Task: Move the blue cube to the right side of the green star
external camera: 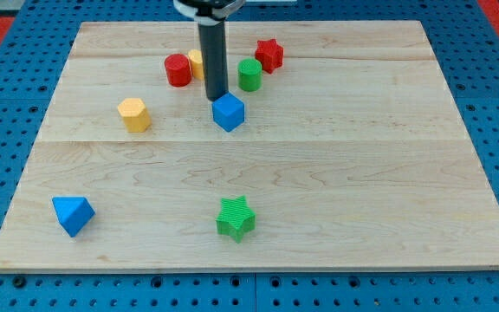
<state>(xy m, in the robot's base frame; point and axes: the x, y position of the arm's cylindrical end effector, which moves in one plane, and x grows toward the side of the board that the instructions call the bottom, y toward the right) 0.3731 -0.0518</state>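
Observation:
The blue cube (229,113) sits on the wooden board a little above the middle. The green star (236,217) lies near the view's bottom centre, well below the cube. My tip (217,97) is at the end of the dark rod, just above and left of the blue cube, touching or nearly touching its upper left edge.
A red cylinder (178,70), a yellow block (196,61) partly hidden behind the rod, a green cylinder (249,74) and a red star (268,55) cluster near the top. A yellow hexagonal block (134,114) lies left. A blue triangular block (72,214) lies bottom left.

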